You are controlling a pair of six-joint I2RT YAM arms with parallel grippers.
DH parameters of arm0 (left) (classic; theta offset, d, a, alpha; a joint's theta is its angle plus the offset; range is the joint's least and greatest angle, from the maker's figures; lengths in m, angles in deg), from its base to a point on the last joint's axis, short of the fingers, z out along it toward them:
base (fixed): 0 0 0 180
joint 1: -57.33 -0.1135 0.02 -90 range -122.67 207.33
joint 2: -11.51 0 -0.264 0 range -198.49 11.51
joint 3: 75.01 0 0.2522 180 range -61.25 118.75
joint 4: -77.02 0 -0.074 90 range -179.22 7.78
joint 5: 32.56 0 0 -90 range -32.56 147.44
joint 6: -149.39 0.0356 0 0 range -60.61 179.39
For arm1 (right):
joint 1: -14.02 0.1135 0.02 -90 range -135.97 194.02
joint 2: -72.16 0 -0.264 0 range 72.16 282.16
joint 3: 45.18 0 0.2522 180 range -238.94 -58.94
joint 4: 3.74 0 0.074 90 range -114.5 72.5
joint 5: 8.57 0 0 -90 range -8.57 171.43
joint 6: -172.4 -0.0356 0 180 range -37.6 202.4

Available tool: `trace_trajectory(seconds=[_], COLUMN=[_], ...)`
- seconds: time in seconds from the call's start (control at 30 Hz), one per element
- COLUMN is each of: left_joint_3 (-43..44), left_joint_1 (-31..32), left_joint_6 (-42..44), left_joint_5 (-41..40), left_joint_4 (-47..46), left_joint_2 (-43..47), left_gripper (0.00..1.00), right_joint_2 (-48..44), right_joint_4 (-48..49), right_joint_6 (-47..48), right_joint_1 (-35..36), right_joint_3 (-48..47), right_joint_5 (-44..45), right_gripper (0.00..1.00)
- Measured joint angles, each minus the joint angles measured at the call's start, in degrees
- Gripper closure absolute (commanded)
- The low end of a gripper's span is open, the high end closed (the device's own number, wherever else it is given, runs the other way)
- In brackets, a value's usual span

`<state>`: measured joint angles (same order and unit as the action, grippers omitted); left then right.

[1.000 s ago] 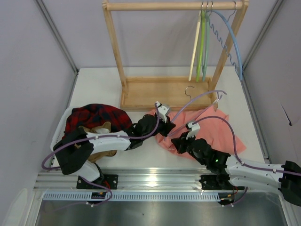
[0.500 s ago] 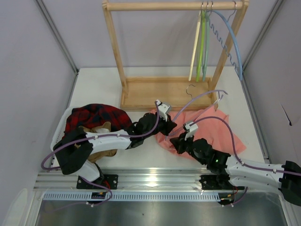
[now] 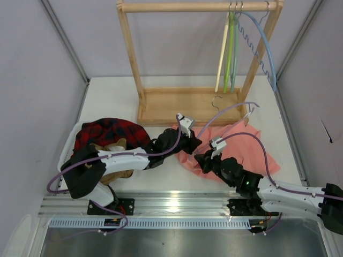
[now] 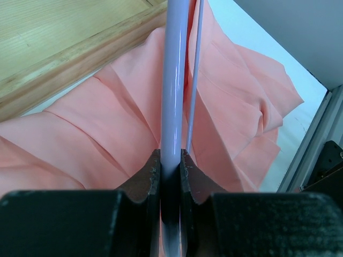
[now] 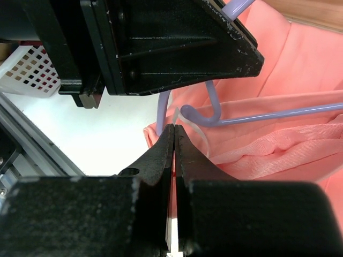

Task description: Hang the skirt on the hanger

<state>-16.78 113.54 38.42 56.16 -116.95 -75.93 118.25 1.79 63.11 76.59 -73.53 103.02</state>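
The salmon-pink skirt (image 3: 244,147) lies crumpled on the table right of centre. The lilac hanger (image 3: 225,111) arches over it, its silver hook (image 3: 215,101) by the rack base. My left gripper (image 3: 191,141) is shut on the hanger's bar (image 4: 174,80), with the skirt (image 4: 102,123) lying under it. My right gripper (image 3: 201,158) sits just right of the left one, at the skirt's near left edge. In the right wrist view its jaws (image 5: 174,131) are shut on a thin clear strap (image 5: 201,136) of the skirt (image 5: 278,144), beside the hanger's notched end (image 5: 206,115).
A wooden rack (image 3: 182,107) stands at the back with cream, green and light blue hangers (image 3: 231,48) on its rail. A white basket (image 3: 65,155) at the left holds a red-and-black plaid garment (image 3: 110,133) and a tan one (image 3: 115,145).
Both grippers have shifted only slightly and keep their holds. The hanger and skirt lie about as before.
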Motion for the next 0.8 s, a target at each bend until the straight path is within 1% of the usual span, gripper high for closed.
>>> trace_trajectory(seconds=[0.23, 0.6, 0.8], left_joint_3=[0.00, 0.00, -0.02], left_joint_1=[0.22, 1.07, 1.16], left_joint_6=[-1.01, -2.08, -2.10], left_joint_5=[-0.04, -1.09, -1.68], left_joint_4=[-0.04, -0.04, 0.28], left_joint_2=[-0.04, -0.22, -0.15], left_gripper=[1.00, 1.00, 1.00], right_joint_2=[0.76, 2.73, 3.08], right_joint_4=[2.10, 2.34, -0.24], right_joint_6=[1.07, 1.60, 1.36], right_joint_1=[0.00, 0.00, 0.00], right_joint_3=[0.00, -1.03, -2.32], right_joint_5=[0.50, 1.99, 6.08], right_gripper=[1.00, 1.00, 1.00])
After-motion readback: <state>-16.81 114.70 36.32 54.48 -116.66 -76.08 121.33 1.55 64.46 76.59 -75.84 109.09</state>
